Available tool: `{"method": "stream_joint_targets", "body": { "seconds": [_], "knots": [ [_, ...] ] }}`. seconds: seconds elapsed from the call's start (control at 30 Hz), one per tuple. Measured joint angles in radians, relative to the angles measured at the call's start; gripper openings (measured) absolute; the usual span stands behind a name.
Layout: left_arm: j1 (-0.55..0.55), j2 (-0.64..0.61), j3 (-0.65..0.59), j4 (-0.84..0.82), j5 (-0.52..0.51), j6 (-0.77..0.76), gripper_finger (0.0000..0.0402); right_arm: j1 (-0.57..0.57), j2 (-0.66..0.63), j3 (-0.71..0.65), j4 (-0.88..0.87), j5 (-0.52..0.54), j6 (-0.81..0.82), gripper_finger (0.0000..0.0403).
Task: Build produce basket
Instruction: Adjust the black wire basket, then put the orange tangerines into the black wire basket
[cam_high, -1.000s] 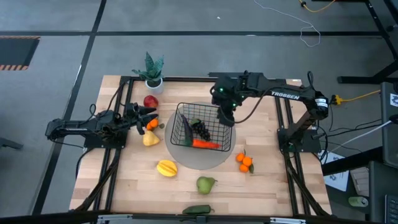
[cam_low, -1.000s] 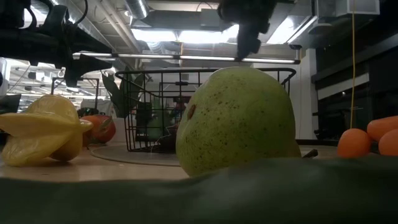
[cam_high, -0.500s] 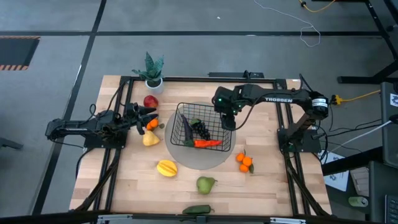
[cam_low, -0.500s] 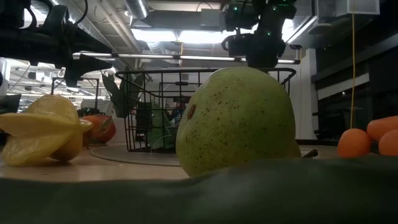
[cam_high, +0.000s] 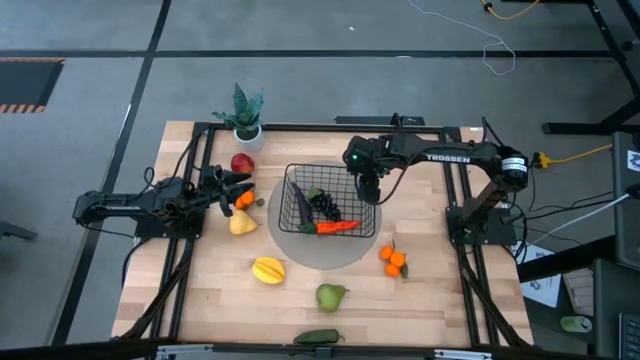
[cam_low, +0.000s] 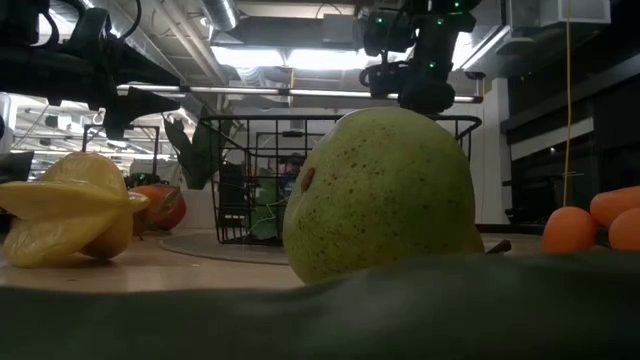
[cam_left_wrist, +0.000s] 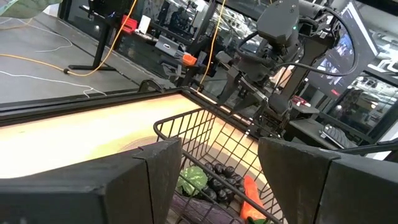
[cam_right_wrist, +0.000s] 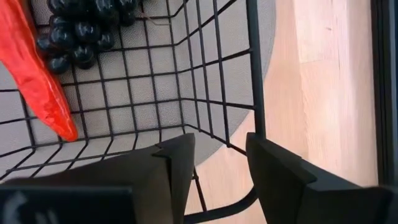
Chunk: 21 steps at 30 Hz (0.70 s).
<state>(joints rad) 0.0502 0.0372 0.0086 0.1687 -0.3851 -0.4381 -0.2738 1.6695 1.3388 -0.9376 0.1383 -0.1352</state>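
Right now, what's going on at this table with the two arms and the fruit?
The right tool is at the rim of the basket, its fingers astride the wire. Red pepper, grapes and eggplant are in the basket. The left tool waits open by the apple; pear and oranges remain on the table.

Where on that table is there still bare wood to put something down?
Bare wood lies behind the basket along the far edge, and at the near right past the oranges. The left side is crowded: apple, yellow fruits, left gripper.
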Motion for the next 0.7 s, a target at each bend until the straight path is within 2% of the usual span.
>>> {"method": "stream_joint_targets", "body": {
  "seconds": [0.23, 0.33, 0.47, 0.57, 0.7],
  "knots": [
    [0.0, 0.0, 0.0, 0.0, 0.0, 0.002, 0.0202, 0.019, 0.0, 0.157, -0.177, 0.003, 0.037, 0.0152],
    [0.0, 0.0, 0.0, 0.0, 0.0, 0.001, 0.0202, 0.038, 0.0, 0.263, -0.305, -0.009, 0.157, 0.0152],
    [0.0, 0.0, 0.0, 0.0, 0.0, 0.001, 0.0202, 0.082, -0.002, 0.358, -0.525, -0.103, 0.333, 0.0152],
    [0.0, 0.0, 0.0, 0.0, 0.0, 0.003, 0.0202, 0.142, -0.02, 0.362, -0.623, -0.114, 0.422, 0.0152],
    [0.0, 0.0, 0.0, 0.0, 0.0, 0.003, 0.0202, 0.263, -0.064, 0.279, -0.628, -0.113, 0.582, 0.0152]
  ]
}}
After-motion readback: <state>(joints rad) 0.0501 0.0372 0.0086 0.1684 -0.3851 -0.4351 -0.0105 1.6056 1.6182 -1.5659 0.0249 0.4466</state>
